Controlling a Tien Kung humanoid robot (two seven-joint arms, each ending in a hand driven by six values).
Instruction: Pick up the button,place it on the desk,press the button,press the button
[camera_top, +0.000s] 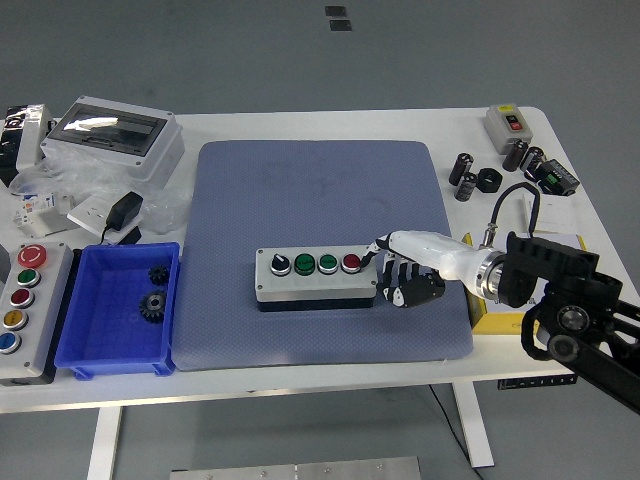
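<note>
Button box (315, 276) on mat (320, 200), hand (408, 275) beside

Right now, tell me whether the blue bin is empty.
Not empty: the blue bin holds two dark gears.

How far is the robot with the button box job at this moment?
Still under way: the button box sits flat on the blue mat. In hand: the right hand is at the box's right end, fingers curled, one fingertip beside the red button; contact with it cannot be confirmed. Left: the presses themselves, as far as this view shows. The left hand is out of view.
</note>
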